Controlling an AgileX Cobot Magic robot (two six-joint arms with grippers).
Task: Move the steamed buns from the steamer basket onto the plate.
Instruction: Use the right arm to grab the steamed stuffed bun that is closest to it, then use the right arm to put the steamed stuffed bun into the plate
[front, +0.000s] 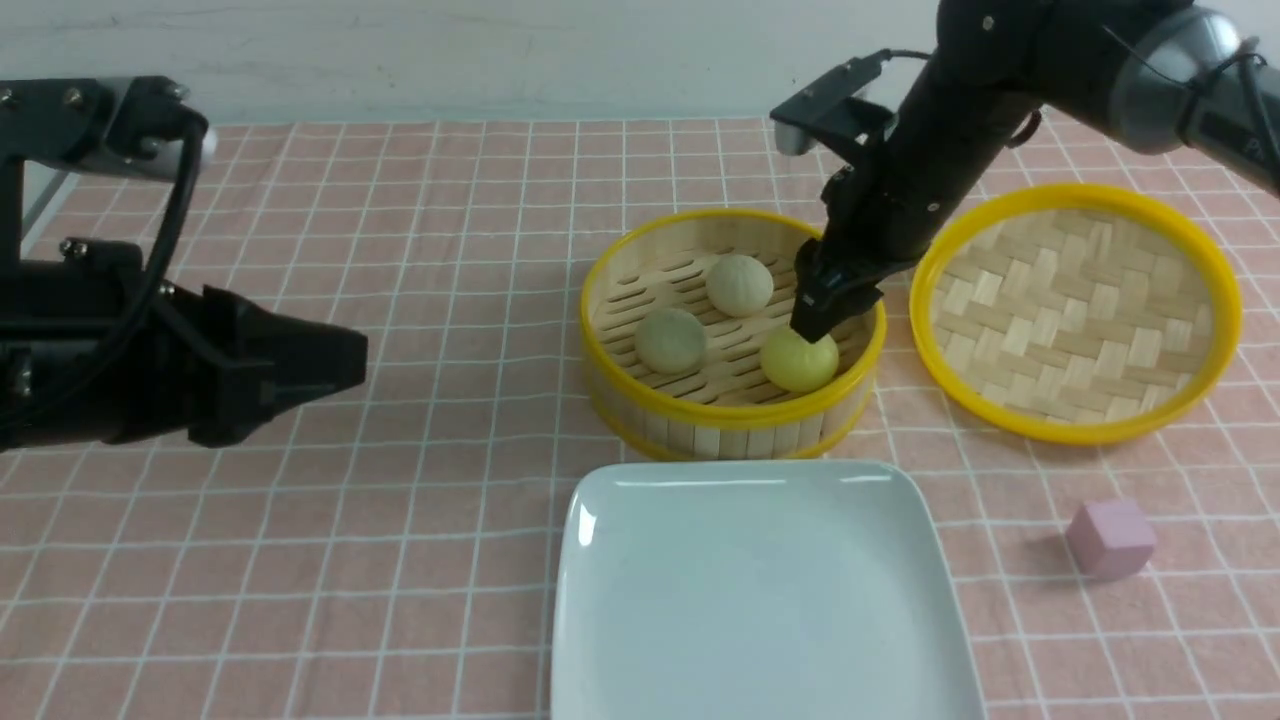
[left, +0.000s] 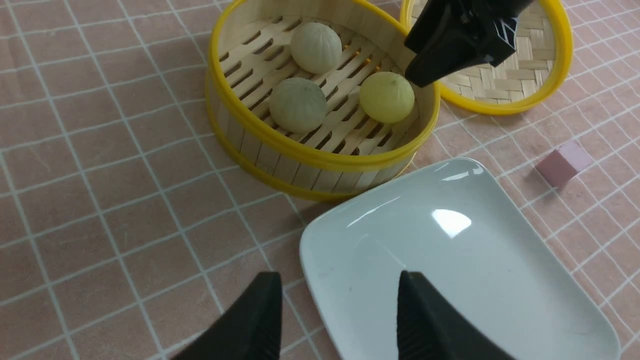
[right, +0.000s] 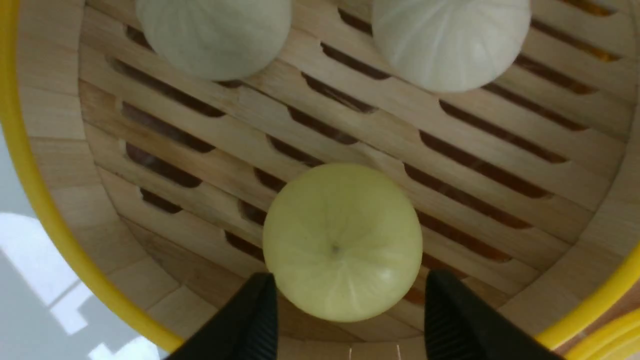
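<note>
3 steamed buns (front: 739, 285) in steamer basket (front: 700, 418); right tool (front: 815, 328) agape astride yellow bun (front: 798, 360); left tool (left: 339, 278) agape.

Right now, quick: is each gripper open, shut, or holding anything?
Left gripper: open, holding nothing.
Right gripper: open, jaws either side of the yellow bun in the steamer basket, not clamped on it.

We record a matte black left arm (front: 90, 340) with looping black cable (front: 180, 195) and silver screws (front: 72, 96); right arm (front: 960, 130) black, grey metallic joint (front: 1170, 70); right gripper (right: 350, 280) fingers (right: 250, 325) tapered, ribbed.
</note>
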